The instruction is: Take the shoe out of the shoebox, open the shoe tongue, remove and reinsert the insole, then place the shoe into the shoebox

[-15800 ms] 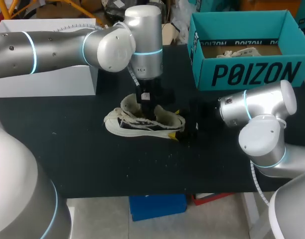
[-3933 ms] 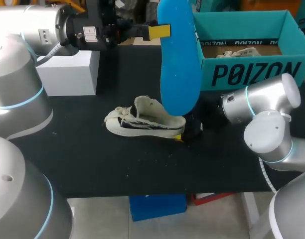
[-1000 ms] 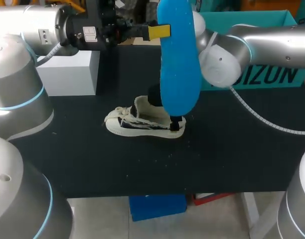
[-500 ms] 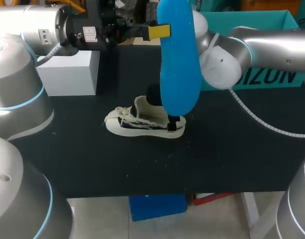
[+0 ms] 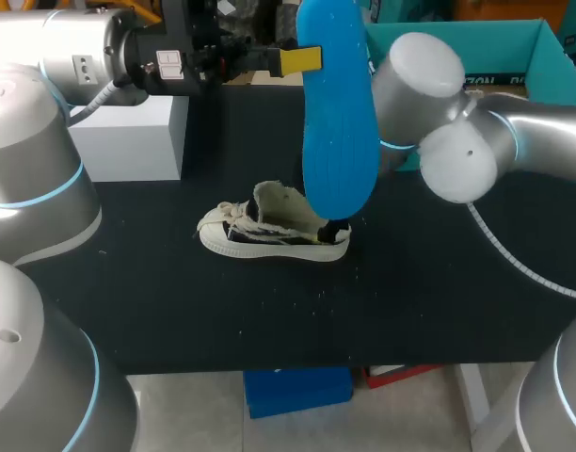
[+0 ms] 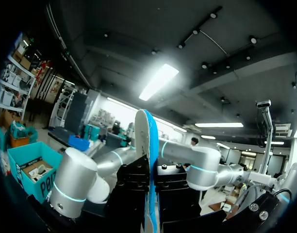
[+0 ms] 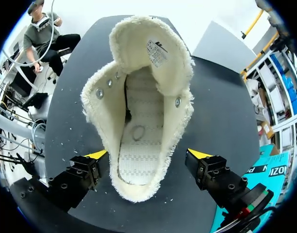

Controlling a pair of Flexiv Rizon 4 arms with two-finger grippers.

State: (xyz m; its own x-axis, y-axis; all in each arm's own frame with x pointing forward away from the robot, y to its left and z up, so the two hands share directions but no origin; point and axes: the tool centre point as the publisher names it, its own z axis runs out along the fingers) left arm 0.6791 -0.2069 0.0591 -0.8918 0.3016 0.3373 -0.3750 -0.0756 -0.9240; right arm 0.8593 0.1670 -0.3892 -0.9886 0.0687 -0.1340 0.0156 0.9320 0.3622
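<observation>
The step in hand is judged to be the return of the insole to the shoe. The shoe (image 5: 269, 235) stands upright on the desk (image 5: 439, 311), outside the shoebox (image 5: 514, 42), and should be kept pinned there. The right gripper (image 7: 148, 156) hangs over the heel with its fingers (image 7: 85, 177) spread to either side, and neither is seen to touch. A closing on the heel is therefore called for before anything is pushed in.

The insole (image 5: 337, 113) is held high above the shoe and hangs lengthwise. It is pinched near its upper end between the fingers of the left gripper (image 5: 302, 59). It would best be lowered toe-first at a slant, slid in under the tongue, then pressed flat toward the heel so that it is not buckled. The tongue, laid forward, should be kept out of the opening.

The desk is matt black and flecked with pale lint. The shoebox is of stiff teal card. The shoe's upper is a cream, fleecy cloth with frayed edges, likely to give under a squeeze, above a pale sole with a dark band. Rows of stitching are shown on the bare footbed. The insole is a thin, bright-blue sheet, long and rounded, finely dotted and probably springy. Small metal eyelets are set along the opening's rim.
</observation>
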